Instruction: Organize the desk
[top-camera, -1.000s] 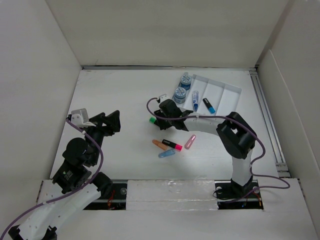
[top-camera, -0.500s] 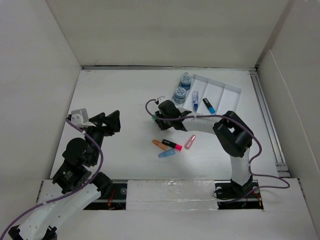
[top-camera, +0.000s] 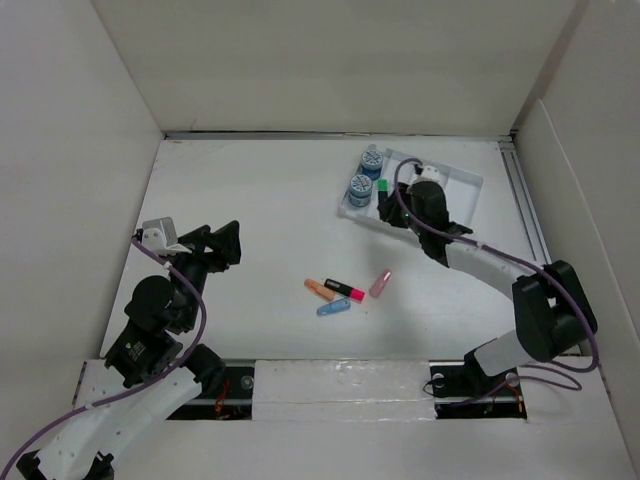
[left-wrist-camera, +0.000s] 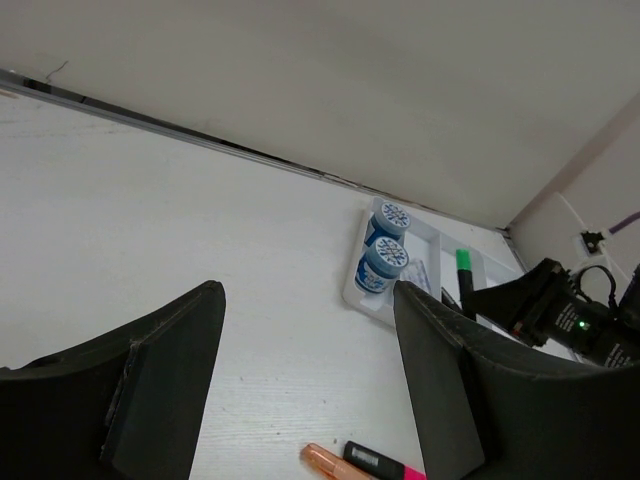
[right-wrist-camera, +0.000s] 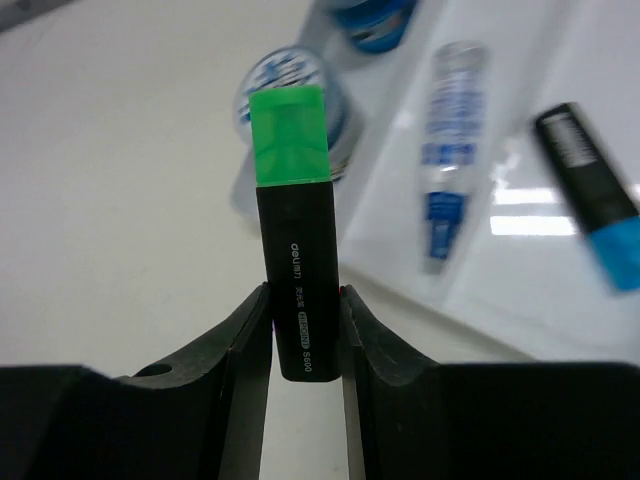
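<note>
The desk is a white tabletop. My right gripper is shut on a black highlighter with a green cap and holds it above the left end of the white compartmented tray. The green cap points at two blue-capped bottles. In the right wrist view a white and blue pen and a black and blue highlighter lie in the tray. My left gripper is open and empty over the left of the desk.
Loose on the desk's middle lie an orange marker, a black and pink highlighter, a blue marker and a pink marker. White walls stand on three sides, and a metal rail runs along the right.
My right gripper has moved from the middle of the desk up and to the right, to over the tray, carrying the green highlighter. The left arm has not moved.
</note>
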